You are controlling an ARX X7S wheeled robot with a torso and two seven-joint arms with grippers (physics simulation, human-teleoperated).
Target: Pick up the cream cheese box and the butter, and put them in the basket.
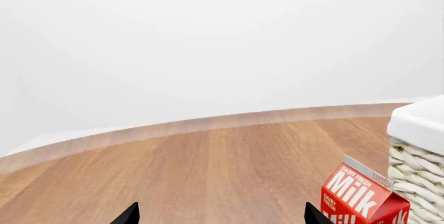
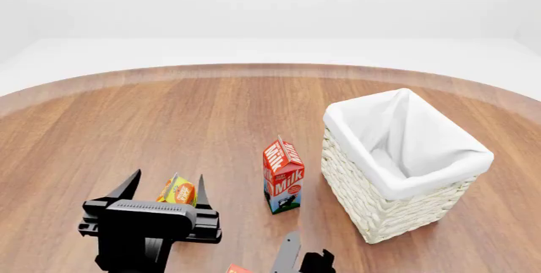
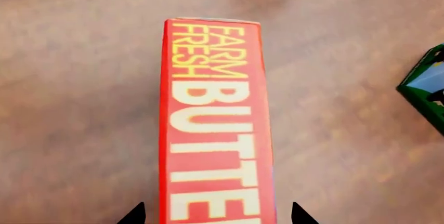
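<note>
The butter (image 3: 215, 125), an orange-red box with yellow "FARM FRESH BUTTER" lettering, lies on the wood table right under my right gripper (image 3: 216, 218). The gripper is open, with a fingertip on each side of the box and a gap at both sides. In the head view only a corner of the butter (image 2: 238, 268) shows, beside the right gripper (image 2: 303, 255) at the bottom edge. The basket (image 2: 457, 152), cream wicker with a white liner, stands at the right. My left gripper (image 2: 165, 184) is open and holds nothing. A corner of the cream cheese box shows at the right edge of the right wrist view.
A red-and-white milk carton (image 2: 283, 175) stands upright just left of the basket and also shows in the left wrist view (image 1: 361, 198) next to the basket's wall (image 1: 416, 151). A yellow-orange juice carton (image 2: 177, 192) sits behind the left gripper's fingers. The round table's edge (image 2: 253, 69) curves across the back.
</note>
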